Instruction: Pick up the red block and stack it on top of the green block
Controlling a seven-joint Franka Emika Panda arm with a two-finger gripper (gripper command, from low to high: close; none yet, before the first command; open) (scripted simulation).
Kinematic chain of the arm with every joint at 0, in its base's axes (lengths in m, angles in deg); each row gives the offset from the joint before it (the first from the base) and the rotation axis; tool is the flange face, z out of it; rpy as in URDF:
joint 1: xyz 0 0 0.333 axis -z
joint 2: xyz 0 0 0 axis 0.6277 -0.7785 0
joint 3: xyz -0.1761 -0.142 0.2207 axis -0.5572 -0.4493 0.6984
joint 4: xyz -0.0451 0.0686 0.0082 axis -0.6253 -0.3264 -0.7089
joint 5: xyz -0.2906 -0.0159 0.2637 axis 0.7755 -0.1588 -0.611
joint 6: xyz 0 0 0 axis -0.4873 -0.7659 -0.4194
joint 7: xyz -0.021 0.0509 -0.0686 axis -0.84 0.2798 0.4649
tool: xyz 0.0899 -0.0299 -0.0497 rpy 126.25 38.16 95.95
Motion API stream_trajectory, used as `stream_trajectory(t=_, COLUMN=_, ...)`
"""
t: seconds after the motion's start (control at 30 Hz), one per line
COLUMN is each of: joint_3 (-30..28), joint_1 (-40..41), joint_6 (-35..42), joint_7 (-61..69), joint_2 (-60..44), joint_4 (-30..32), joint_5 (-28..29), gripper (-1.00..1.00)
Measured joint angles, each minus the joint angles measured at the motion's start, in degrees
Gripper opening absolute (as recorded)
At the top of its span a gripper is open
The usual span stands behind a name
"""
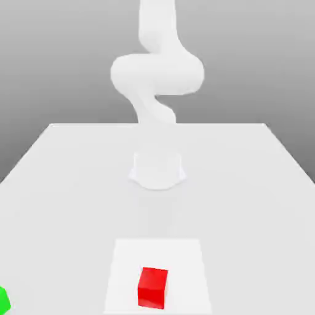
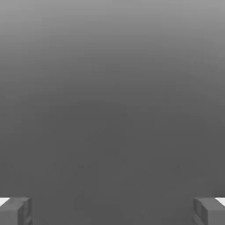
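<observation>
The red block [image 1: 152,287] sits on the white counter [image 1: 74,184] near the front edge, on a paler square patch [image 1: 184,258]. The green block [image 1: 3,300] lies well apart from it, at the exterior view's left edge, partly cut off. In the hand view the gripper [image 2: 112,211] stands wide open, its fingertips [image 2: 16,211] far apart and holding nothing.

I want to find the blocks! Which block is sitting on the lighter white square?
The small red cube sits on that paler square patch of the white table. The green cube lies off it, at the exterior view's left edge.
</observation>
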Motion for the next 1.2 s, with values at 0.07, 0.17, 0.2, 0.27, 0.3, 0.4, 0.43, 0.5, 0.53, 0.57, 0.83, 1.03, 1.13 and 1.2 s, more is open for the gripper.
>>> stream_trajectory(t=0.07, joint_3=0.4, joint_1=0.5, joint_6=-1.8, joint_7=-0.8, joint_2=-4.4, joint_4=1.0, joint_5=0.2, gripper=0.00)
stream_trajectory(t=0.17, joint_3=0.7, joint_1=0.9, joint_6=-4.4, joint_7=-1.9, joint_2=-10.7, joint_4=2.4, joint_5=0.6, gripper=0.00)
stream_trajectory(t=0.2, joint_3=0.8, joint_1=1.1, joint_6=-5.2, joint_7=-2.3, joint_2=-12.8, joint_4=2.9, joint_5=0.7, gripper=0.00)
stream_trajectory(t=0.27, joint_3=1.0, joint_1=1.4, joint_6=-6.9, joint_7=-3.1, joint_2=-17.0, joint_4=3.9, joint_5=0.9, gripper=0.00)
stream_trajectory(t=0.3, joint_3=1.1, joint_1=1.5, joint_6=-7.8, joint_7=-3.4, joint_2=-19.1, joint_4=4.3, joint_5=1.0, gripper=0.00)
stream_trajectory(t=0.4, joint_3=1.3, joint_1=1.9, joint_6=-10.3, joint_7=-4.5, joint_2=-25.3, joint_4=5.7, joint_5=1.3, gripper=0.00)
stream_trajectory(t=0.43, joint_3=1.3, joint_1=1.9, joint_6=-11.2, joint_7=-4.9, joint_2=-27.4, joint_4=6.2, joint_5=1.4, gripper=0.00)
stream_trajectory(t=0.5, joint_3=1.3, joint_1=2.1, joint_6=-12.9, joint_7=-5.6, joint_2=-31.5, joint_4=7.2, joint_5=1.5, gripper=0.00)
stream_trajectory(t=0.53, joint_3=1.3, joint_1=2.1, joint_6=-13.8, joint_7=-5.9, joint_2=-33.6, joint_4=7.6, joint_5=1.5, gripper=0.00)
stream_trajectory(t=0.57, joint_3=1.3, joint_1=2.2, joint_6=-14.6, joint_7=-6.2, joint_2=-35.7, joint_4=8.1, joint_5=1.5, gripper=0.00)
stream_trajectory(t=0.83, joint_3=1.3, joint_1=2.3, joint_6=-22.3, joint_7=-7.7, joint_2=-52.2, joint_4=11.1, joint_5=0.7, gripper=0.00)
stream_trajectory(t=1.03, joint_3=0.8, joint_1=1.9, joint_6=-29.0, joint_7=-8.1, joint_2=-60.5, joint_4=10.1, joint_5=1.2, gripper=-1.00)
stream_trajectory(t=1.13, joint_3=0.8, joint_1=1.9, joint_6=-29.1, joint_7=-8.2, joint_2=-60.5, joint_4=10.1, joint_5=1.2, gripper=-1.00)
stream_trajectory(t=1.2, joint_3=0.8, joint_1=2.0, joint_6=-29.4, joint_7=-8.2, joint_2=-61.0, joint_4=10.0, joint_5=1.3, gripper=-1.00)
